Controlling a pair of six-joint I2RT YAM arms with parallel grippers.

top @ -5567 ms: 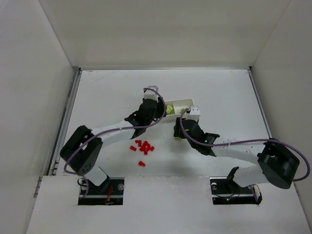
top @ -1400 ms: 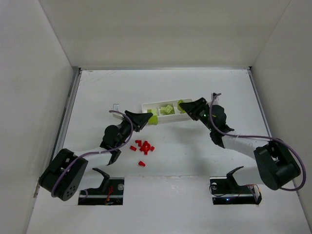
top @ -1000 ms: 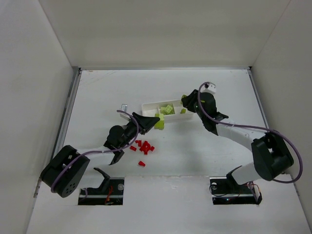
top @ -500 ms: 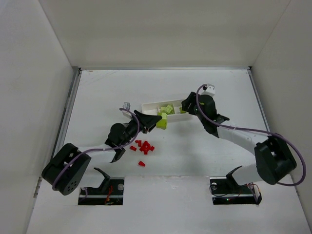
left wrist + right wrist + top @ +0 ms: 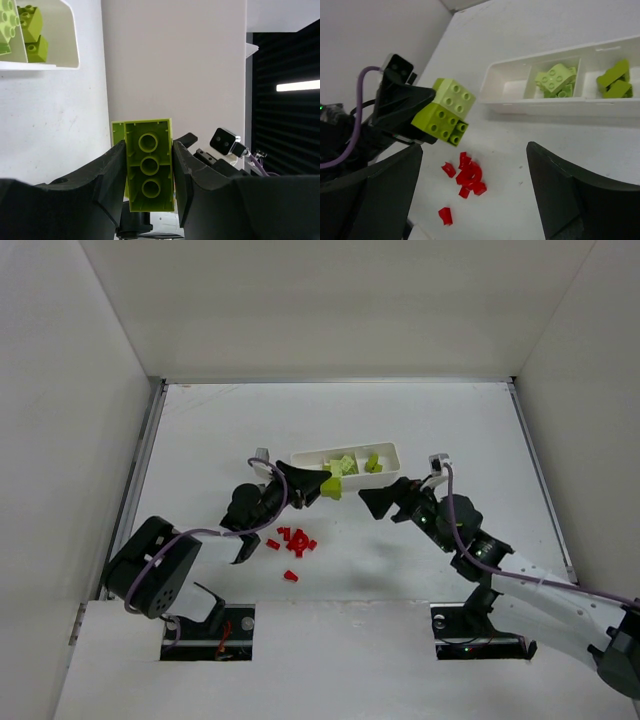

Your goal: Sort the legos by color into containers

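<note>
My left gripper (image 5: 322, 486) is shut on a stack of yellow-green legos (image 5: 332, 489), held in the air just in front of the white tray's left end (image 5: 298, 456). In the left wrist view the brick (image 5: 148, 175) sits with its hollow underside toward the camera between both fingers (image 5: 116, 172). The tray's middle (image 5: 554, 80) and right (image 5: 615, 80) compartments hold yellow-green legos; its left compartment (image 5: 512, 90) looks empty. Several red legos (image 5: 295, 540) lie on the table near the left arm, also in the right wrist view (image 5: 469, 176). My right gripper (image 5: 375, 502) is open and empty, right of the held brick (image 5: 445, 114).
White walls enclose the table (image 5: 470, 430) on three sides. One red lego (image 5: 290, 576) lies apart from the pile, nearer the front edge. The right arm's link (image 5: 470, 540) stretches across the front right.
My right gripper has left the tray's right end and pulled back toward the front, now in front of the tray. My left gripper still holds the yellow-green stack and has edged right.
</note>
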